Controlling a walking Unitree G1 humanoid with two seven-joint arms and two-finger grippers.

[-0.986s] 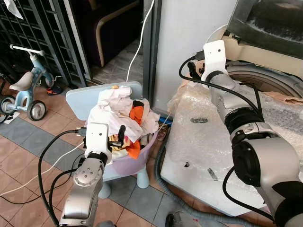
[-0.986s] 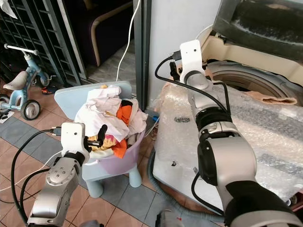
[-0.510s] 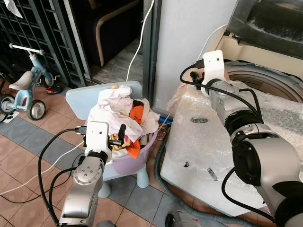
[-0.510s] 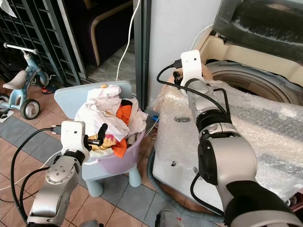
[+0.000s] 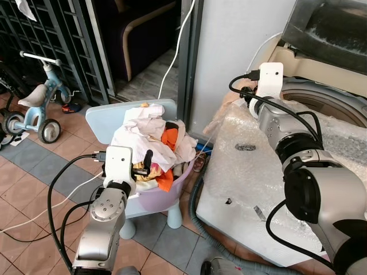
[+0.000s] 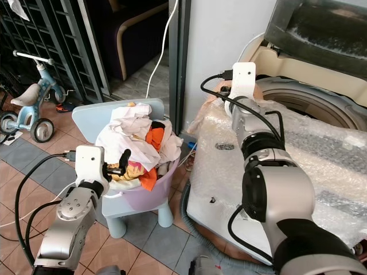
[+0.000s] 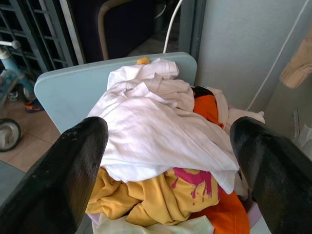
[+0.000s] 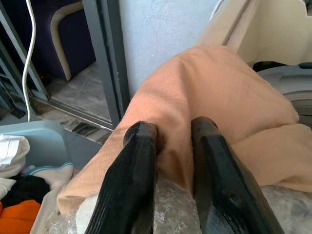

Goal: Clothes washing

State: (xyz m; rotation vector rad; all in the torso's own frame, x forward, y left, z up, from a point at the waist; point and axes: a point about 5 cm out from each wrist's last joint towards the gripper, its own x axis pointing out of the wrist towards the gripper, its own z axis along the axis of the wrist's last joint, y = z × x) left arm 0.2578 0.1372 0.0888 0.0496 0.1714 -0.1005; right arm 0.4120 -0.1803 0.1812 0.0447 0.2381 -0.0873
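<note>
**Peach cloth pinched at the washer's corner**

The right gripper (image 8: 173, 146) has its jaws clenched on a peach cloth (image 8: 214, 92) draped over the bubble-wrapped washing machine (image 5: 269, 172). The left gripper (image 7: 165, 161) hovers with jaws spread above the laundry pile (image 5: 152, 134) in a lilac basket (image 6: 146, 197) on a pale-blue chair (image 5: 106, 117).
</note>
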